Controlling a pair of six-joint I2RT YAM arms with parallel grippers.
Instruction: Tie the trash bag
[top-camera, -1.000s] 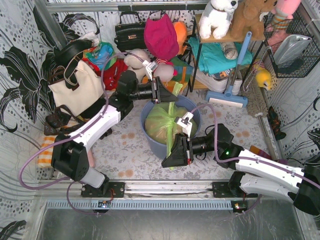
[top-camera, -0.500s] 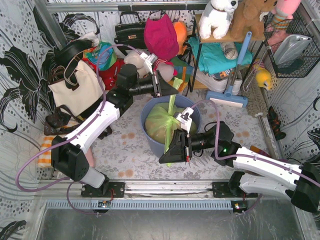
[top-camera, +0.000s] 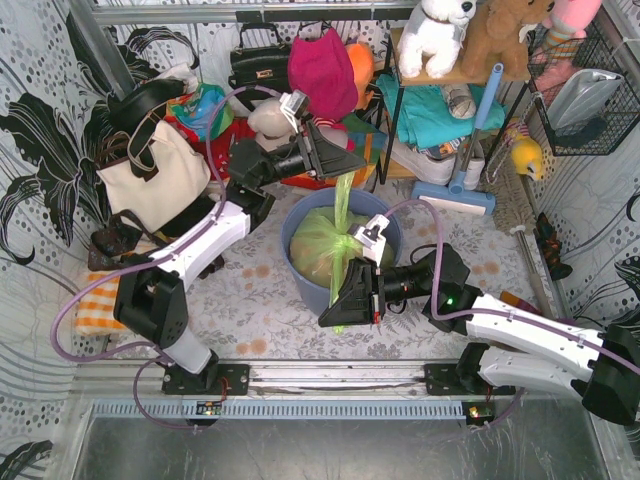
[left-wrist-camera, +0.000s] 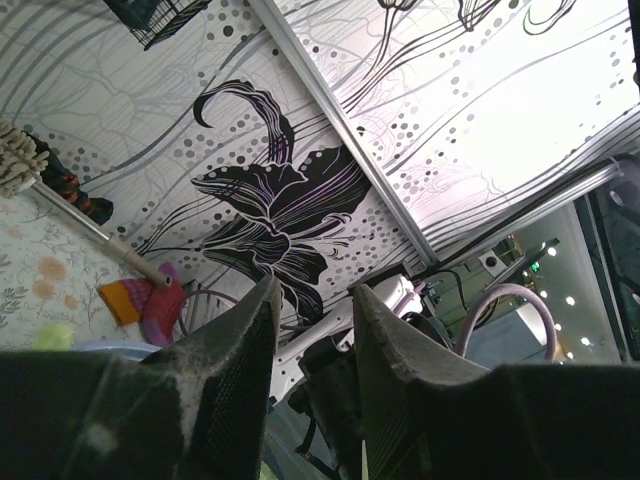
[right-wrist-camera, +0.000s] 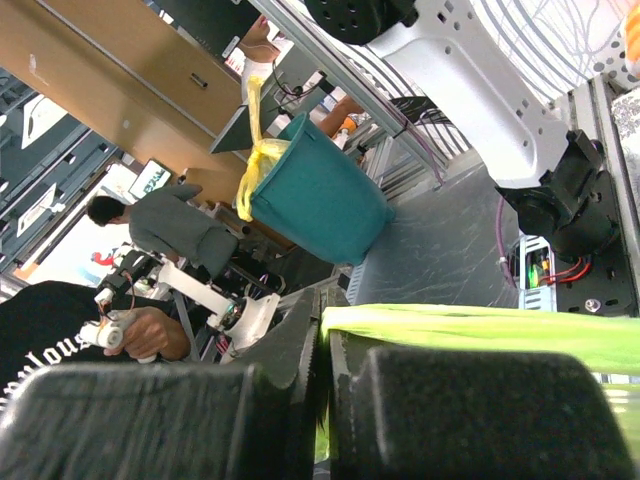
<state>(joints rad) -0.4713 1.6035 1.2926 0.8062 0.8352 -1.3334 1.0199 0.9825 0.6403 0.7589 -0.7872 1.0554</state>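
The lime-green trash bag (top-camera: 322, 250), with tan paper showing through, sits in the round blue-grey bin (top-camera: 303, 288). One handle strip (top-camera: 343, 205) rises straight up from the bag's gathered top to the underside of my left gripper (top-camera: 345, 168). In the left wrist view that gripper (left-wrist-camera: 312, 300) has its fingers apart, with only a sliver of green low between them. My right gripper (top-camera: 330, 315) is at the bin's near rim. It is shut on the other strip, which shows in the right wrist view (right-wrist-camera: 480, 330) running right from the closed gripper (right-wrist-camera: 325, 330).
A white tote bag (top-camera: 155, 180) and a black handbag (top-camera: 258, 65) stand back left, with soft toys behind the bin. A metal shelf rack (top-camera: 440, 110), a blue-handled brush (top-camera: 465, 180) and a wire basket (top-camera: 585, 95) are at the back right.
My left gripper has risen and moved back from the bin's far rim, and the strip under it now stands longer and straighter. My right gripper rose slightly, then held still.
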